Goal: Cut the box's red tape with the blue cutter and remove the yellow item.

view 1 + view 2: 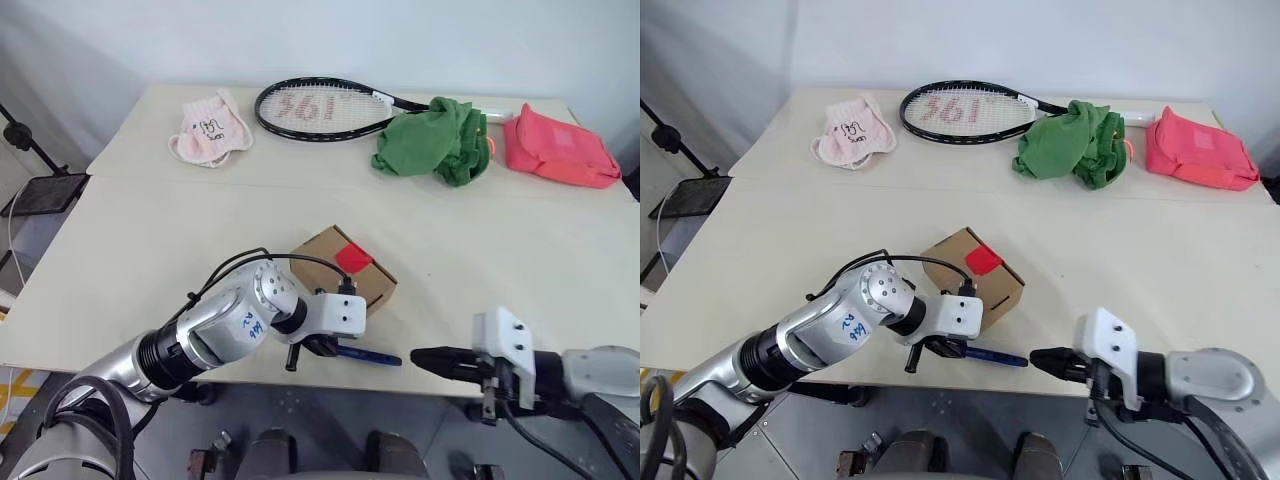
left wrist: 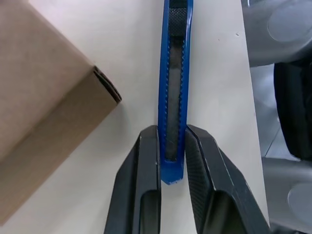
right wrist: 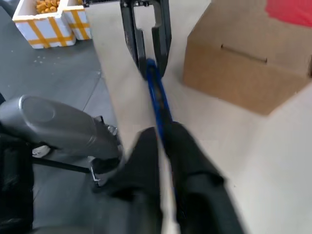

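Blue cutter (image 1: 368, 354) flat along table edge, beside box (image 1: 345, 268).

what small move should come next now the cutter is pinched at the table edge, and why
Probably bring the right gripper in to the blue cutter's free end while the left one holds it still. The left gripper has its fingers closed on the cutter's end, it lies flat beside the box, and the tape looks uncut. The right gripper sits shut near the cutter's other end.
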